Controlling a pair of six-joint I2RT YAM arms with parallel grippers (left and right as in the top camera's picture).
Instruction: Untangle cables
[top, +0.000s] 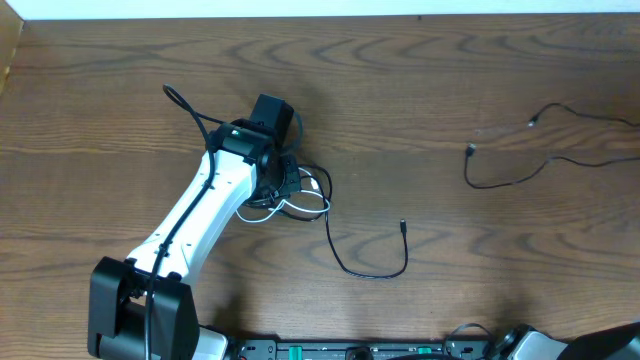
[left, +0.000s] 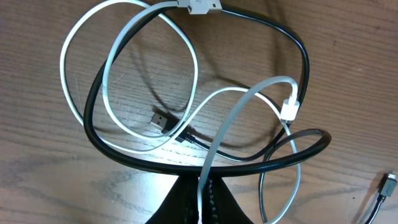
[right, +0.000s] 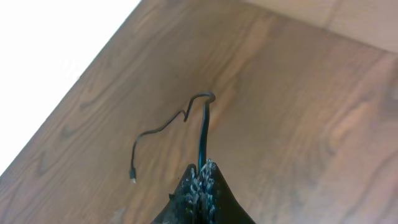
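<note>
A white cable and a black cable lie looped through each other in the left wrist view. My left gripper is shut on a strand of the white cable, and the black loop crosses just ahead of the fingertips. A black USB plug lies inside the loops. From overhead the left gripper sits over the tangle. My right gripper is shut on a second thin black cable; its plug end rests on the table. This gripper is outside the overhead view.
From the tangle a black tail runs out to a plug. The second black cable lies at the right and leaves the frame. The table's edge shows close by in the right wrist view. The right arm's base is at the bottom right.
</note>
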